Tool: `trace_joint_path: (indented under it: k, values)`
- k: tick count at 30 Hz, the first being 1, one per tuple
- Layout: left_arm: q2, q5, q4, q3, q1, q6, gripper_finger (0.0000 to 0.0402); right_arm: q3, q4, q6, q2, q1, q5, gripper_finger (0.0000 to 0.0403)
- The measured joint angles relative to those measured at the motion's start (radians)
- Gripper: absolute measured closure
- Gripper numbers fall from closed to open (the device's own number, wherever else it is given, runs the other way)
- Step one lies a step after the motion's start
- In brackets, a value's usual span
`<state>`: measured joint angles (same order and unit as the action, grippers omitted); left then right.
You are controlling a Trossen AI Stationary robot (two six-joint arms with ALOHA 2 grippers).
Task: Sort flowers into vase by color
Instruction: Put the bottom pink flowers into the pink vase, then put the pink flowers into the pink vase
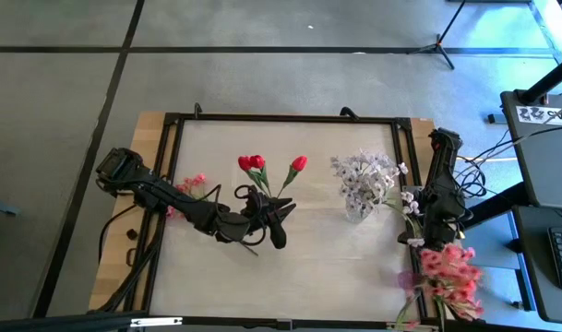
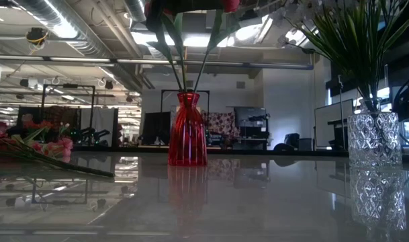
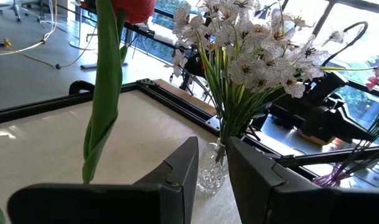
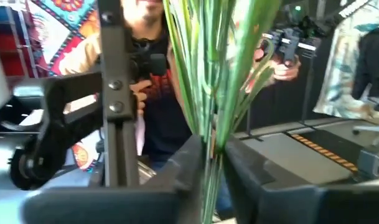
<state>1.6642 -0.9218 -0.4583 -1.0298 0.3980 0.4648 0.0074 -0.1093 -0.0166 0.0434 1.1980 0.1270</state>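
The left claw point(image 1: 279, 221) hangs over the middle of the surface point(image 1: 290, 267), just in front of the red vase point(image 2: 187, 130), which stands upright with three red tulips point(image 1: 254, 163) in it (their blooms fan out toward the back edge). Its fingers point(image 3: 177, 177) stand partly apart with nothing between them; in the left wrist view the gap frames the base of the clear vase beyond.

The clear vase point(image 2: 373, 138), cut glass, stands upright to the right of the red one, well apart from it, and holds the white blossom sprigs point(image 1: 364, 173) as a full bunch.

The right claw point(image 1: 417, 238) is at the right edge of the surface, beside the clear vase, with the right arm running along the black frame. In the right wrist view a bundle of green stems point(image 4: 209, 74) passes through the narrow gap between its fingers point(image 4: 183, 162); whether they grip the stems or have just let go, I cannot tell. Below it, at the front right corner, a spray of pink blossoms point(image 1: 448, 272) spreads over the frame.

A second pink spray point(image 1: 192, 184) lies flat near the left edge, close to the left arm's forearm. A person stands beyond the surface in the right wrist view.
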Motion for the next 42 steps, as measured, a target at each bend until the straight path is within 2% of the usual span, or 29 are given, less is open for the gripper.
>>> trace_joint_path:
  k: [8, 14, 21, 28, 31, 37, 42]
  values:
    - [0.0, 0.0, 0.0, 0.0, -0.006, -0.005, 0.0319, 0.023, 0.106, -0.001, 0.0, 0.0, -0.063, 0.0227]
    - [0.0, 0.0, 0.004, 0.0, -0.007, -0.005, 0.0319, 0.087, 0.182, -0.058, 0.0, 0.0, -0.037, 0.0174]
    - [0.0, 0.0, 0.028, 0.0, -0.007, -0.005, 0.0319, 0.14, 0.3, -0.154, 0.0, 0.0, -0.027, 0.0162]
    - [0.0, 0.0, 0.132, 0.0, -0.007, 0.046, 0.0319, 0.244, 0.518, -0.271, 0.0, 0.0, -0.085, 0.0162]
    - [0.0, 0.0, 0.173, 0.0, -0.007, 0.079, 0.0319, 0.275, 0.546, -0.328, 0.0, 0.0, -0.092, 0.0162]
    - [0.0, 0.0, 0.233, 0.0, -0.007, 0.126, 0.0319, 0.318, 0.578, -0.519, 0.0, 0.0, -0.071, 0.0162]
    - [0.0, 0.001, 0.257, 0.0, -0.007, 0.135, 0.0319, 0.416, 0.748, -0.669, 0.0, 0.0, -0.029, 0.0162]
